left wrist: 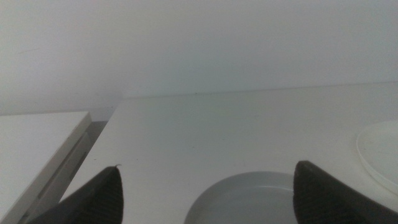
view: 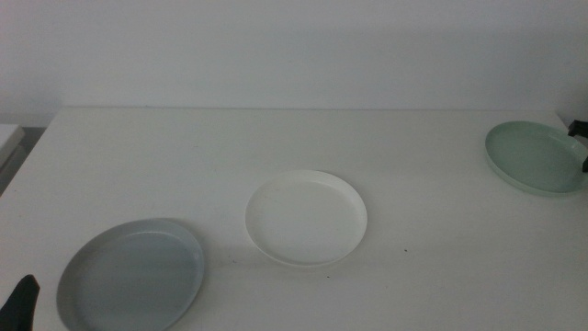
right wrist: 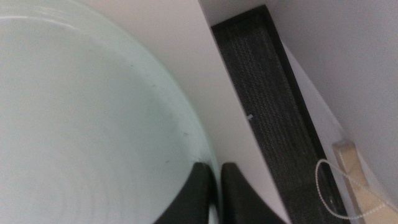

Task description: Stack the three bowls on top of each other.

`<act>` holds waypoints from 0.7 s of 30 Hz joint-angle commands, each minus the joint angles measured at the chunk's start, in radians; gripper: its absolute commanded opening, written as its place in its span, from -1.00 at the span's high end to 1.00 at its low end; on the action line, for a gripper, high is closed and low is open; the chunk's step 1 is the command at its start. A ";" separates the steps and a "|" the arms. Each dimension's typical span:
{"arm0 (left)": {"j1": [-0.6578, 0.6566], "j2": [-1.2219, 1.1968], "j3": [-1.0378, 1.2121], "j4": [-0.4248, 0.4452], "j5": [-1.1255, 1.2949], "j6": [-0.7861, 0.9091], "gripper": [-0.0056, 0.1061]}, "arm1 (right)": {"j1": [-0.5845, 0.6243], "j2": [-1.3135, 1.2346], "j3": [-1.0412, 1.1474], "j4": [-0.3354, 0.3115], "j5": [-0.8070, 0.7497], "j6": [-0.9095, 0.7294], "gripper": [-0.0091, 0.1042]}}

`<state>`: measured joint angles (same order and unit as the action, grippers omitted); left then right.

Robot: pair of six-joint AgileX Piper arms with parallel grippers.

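Observation:
The white bowl (view: 306,218) lies flat at the table's middle. Front left of it sits the pale grey-blue bowl (view: 132,274), whose rim also shows in the left wrist view (left wrist: 249,199). My left gripper (left wrist: 208,180) waits just before that bowl, jaws wide open and empty; only one dark fingertip (view: 23,299) shows in the middle view. The mint green bowl (view: 536,158) is at the far right table edge. My right gripper (right wrist: 217,168) is shut on its rim (right wrist: 186,124), and shows as a dark part (view: 578,129) at the picture's right edge.
The white table (view: 276,138) ends at a wall behind. A second white surface (view: 7,138) adjoins it on the left, with a gap between. Beyond the right table edge lies a dark ribbed strip (right wrist: 267,106) and a thin looped cord (right wrist: 329,186).

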<state>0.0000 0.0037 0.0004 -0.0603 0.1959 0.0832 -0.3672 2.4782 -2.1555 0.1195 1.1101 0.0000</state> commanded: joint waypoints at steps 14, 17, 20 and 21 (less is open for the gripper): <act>-0.001 -0.004 0.000 0.000 -0.014 -0.001 -0.78 | 0.225 -0.300 -0.002 0.145 0.093 -0.050 0.88; -0.001 -0.004 0.000 0.000 -0.014 -0.001 -0.78 | 0.349 -0.341 0.003 0.133 0.109 -0.050 0.88; -0.001 -0.004 0.000 0.000 -0.014 -0.001 -0.78 | 0.481 -0.372 0.051 0.126 0.091 -0.062 0.88; -0.001 -0.004 0.000 0.000 -0.014 -0.001 -0.78 | 0.529 -0.383 0.074 0.118 0.076 -0.062 0.88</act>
<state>0.0000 0.0037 0.0004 -0.0603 0.1959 0.0832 0.1054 2.1171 -2.1083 0.2456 1.1924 -0.0502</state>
